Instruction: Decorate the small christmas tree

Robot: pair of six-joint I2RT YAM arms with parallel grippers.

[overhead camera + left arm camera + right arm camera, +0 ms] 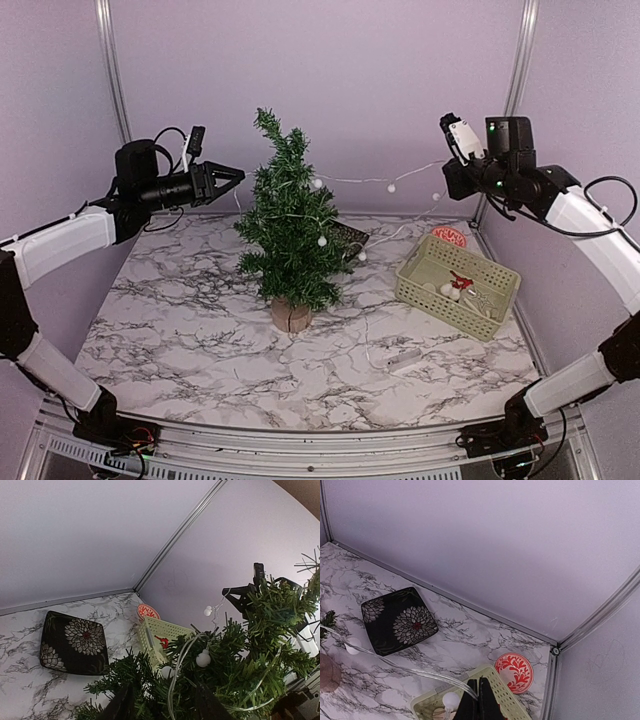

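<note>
The small christmas tree (290, 225) stands mid-table on its round wooden base (291, 315). A clear light string with white bulbs (390, 186) drapes over its branches and runs up to the right. My left gripper (232, 178) is at the tree's upper left. In the left wrist view its jaws (165, 690) stand apart, with green branches and the string's wire (182, 660) between them. My right gripper (450, 125) is raised at the back right. In the right wrist view it (480, 682) is shut on the light string (410, 670).
A pale green basket (430, 262) with small ornaments sits right of the tree, and a red patterned coaster (450, 236) lies behind it. A black floral plate (397, 620) lies behind the tree. A small white box (405, 358) on the string's wire rests in front.
</note>
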